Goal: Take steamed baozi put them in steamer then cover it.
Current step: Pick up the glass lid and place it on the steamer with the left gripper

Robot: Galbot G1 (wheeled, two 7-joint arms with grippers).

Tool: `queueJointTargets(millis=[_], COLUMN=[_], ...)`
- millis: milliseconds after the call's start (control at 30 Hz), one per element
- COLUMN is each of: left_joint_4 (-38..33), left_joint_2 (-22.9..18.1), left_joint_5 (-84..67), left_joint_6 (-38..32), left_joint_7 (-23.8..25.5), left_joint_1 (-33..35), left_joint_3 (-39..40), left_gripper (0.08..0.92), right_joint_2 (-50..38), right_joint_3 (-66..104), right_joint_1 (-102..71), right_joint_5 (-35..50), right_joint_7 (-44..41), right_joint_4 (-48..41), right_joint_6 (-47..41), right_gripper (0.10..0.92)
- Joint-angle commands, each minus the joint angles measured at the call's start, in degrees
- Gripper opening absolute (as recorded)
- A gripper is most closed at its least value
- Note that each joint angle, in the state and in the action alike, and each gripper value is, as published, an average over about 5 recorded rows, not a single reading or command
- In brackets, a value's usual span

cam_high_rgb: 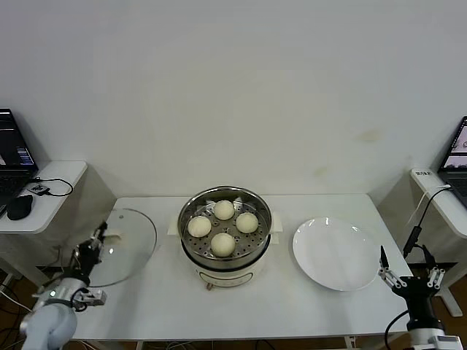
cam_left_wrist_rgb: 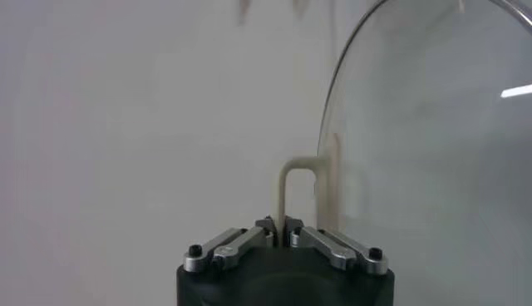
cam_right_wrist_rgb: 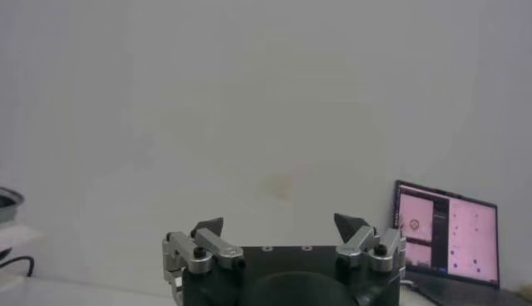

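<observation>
Several cream-white baozi (cam_high_rgb: 223,243) lie on the perforated tray inside the steel steamer (cam_high_rgb: 260,211), which stands on its cream base at the table's middle. The steamer is uncovered. My left gripper (cam_high_rgb: 95,243) is shut on the cream handle (cam_left_wrist_rgb: 287,185) of the glass cover (cam_high_rgb: 135,239) and holds it tilted over the table's left edge, left of the steamer. The cover's glass fills one side of the left wrist view (cam_left_wrist_rgb: 432,150). My right gripper (cam_high_rgb: 407,273) is open and empty off the table's front right corner; it also shows in the right wrist view (cam_right_wrist_rgb: 280,223).
A flat white plate (cam_high_rgb: 334,253) lies right of the steamer. A side table (cam_high_rgb: 62,175) at far left holds a laptop (cam_high_rgb: 13,157) and a mouse (cam_high_rgb: 20,207). Another laptop (cam_high_rgb: 456,157) stands at far right.
</observation>
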Motion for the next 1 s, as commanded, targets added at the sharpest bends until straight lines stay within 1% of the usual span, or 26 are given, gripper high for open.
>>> queueJointTargets(millis=[33, 167, 267, 400, 500, 667, 800, 1000], left_joint_4=[-16.5, -20.6, -22.8, -24.1, -24.2, -22.5, -21.2, -19.8], left_joint_2=[5.0, 6.9, 7.5, 7.3, 6.0, 1.6, -3.5, -11.4], left_joint_5=[-7.3, -14.1, -14.4, -11.7, -9.3, -2.9, 4.8, 13.3], left_joint_6=[8.2, 10.8, 12.7, 15.8, 18.3, 21.5, 23.1, 24.5], left_joint_7=[10.3, 13.7, 14.0, 13.9, 14.5, 16.9, 20.0, 24.2], left_joint_1=[1.9, 1.8, 0.5, -3.2, -6.4, -11.2, -13.4, -15.8], left_joint_3=[-3.1, 1.3, 6.1, 13.1, 18.1, 24.2, 27.4, 30.2], left_gripper=[0.139, 0.139, 0.139, 0.139, 0.139, 0.139, 0.139, 0.139], right_joint_2=[-0.2, 0.4, 1.1, 2.5, 3.5, 4.6, 5.4, 6.0], right_joint_3=[-0.9, -2.3, -3.6, -5.4, -6.5, -7.9, -8.9, -9.9], right_joint_1=[-0.2, -0.7, -0.9, -0.8, -0.4, 0.4, 0.9, 1.6], right_joint_5=[-0.7, -1.9, -3.7, -7.0, -7.9, -10.7, -13.5, -15.9], right_joint_7=[0.0, 0.0, 0.0, 0.2, 0.4, 1.5, 2.8, 3.8], right_joint_4=[-0.4, -0.8, -1.2, -1.9, -2.8, -4.6, -6.0, -7.3], right_joint_6=[0.4, 0.9, 1.3, 2.1, 2.0, 2.1, 2.6, 3.0], right_gripper=[0.823, 0.823, 0.823, 0.823, 0.823, 0.823, 0.823, 0.823])
